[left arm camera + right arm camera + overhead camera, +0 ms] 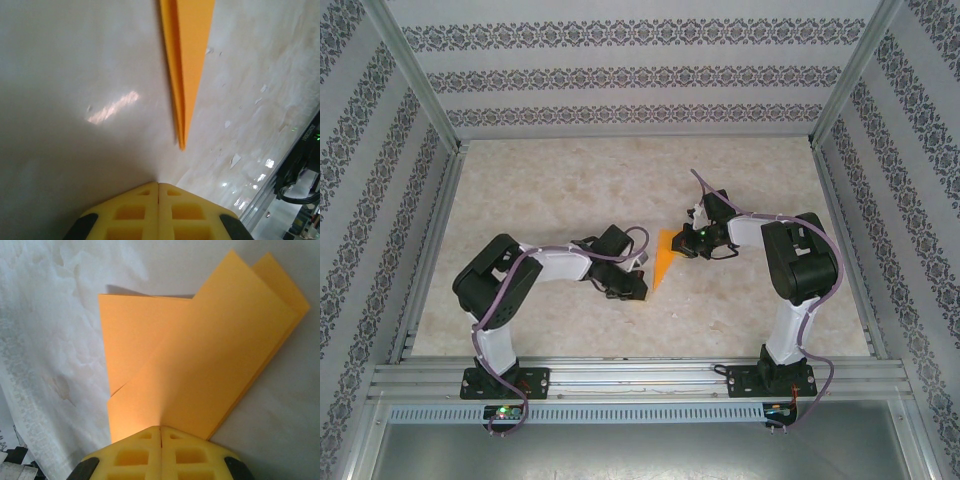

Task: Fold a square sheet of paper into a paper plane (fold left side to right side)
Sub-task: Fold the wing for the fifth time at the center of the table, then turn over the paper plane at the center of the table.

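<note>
Papered walls with dark floral bands (640, 75) close in three sides of a pale, marble-patterned table (550, 190), and a ribbed aluminium rail (640, 378) runs along its near edge. The black-and-white left arm (520, 275) and right arm (800, 265) rise from that rail and bend inward, flanking the middle of the table.

There lies the paper plane (664, 258), thin matte orange paper folded to a slim dart, flat on the surface. From the top view its long axis runs near to far, leaning a little rightward. The sharp tip points toward the near edge and the broad layered tail lies farther off.

The left arm's forearm reaches right and low. The left gripper (158, 184) has its yellow fingers pressed together, with the dart's tip aimed at them and a strip of bare table between. The right arm folds back leftward. The right gripper (160, 427) is likewise closed, its tips meeting the tail's edge. Whether a layer is nipped there I cannot tell.
</note>
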You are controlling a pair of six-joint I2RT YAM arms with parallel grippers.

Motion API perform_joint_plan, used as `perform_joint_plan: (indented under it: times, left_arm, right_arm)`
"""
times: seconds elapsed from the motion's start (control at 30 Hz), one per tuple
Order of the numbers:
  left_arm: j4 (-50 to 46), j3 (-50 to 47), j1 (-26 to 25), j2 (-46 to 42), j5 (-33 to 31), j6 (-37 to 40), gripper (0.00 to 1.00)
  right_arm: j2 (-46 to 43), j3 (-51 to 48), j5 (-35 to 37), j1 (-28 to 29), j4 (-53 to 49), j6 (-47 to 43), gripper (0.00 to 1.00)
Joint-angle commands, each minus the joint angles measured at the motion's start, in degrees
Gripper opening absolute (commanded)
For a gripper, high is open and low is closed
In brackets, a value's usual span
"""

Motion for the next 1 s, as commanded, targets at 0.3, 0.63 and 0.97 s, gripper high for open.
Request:
perform_joint_plan:
  times: [0.3,0.63,0.97]
  left_arm:
    - [3.42,-1.80,-0.13,-13.39,-12.53,-1.46,0.08]
    - [7.56,-6.38,1.90,-26.89,-29.67,0.19,0.23]
    - [9.23,-12.19,5.54,-38.81,-43.54,4.85,0.68]
  right_arm:
    - [0.33,3.02,5.09,1.56,-4.83,-2.60,0.05]
    - [-8.54,5.09,8.11,2.89,-6.88,-4.57,0.30]
    - [-19.57,5.52,20.73,7.45,-15.01,-9.91,0.62]
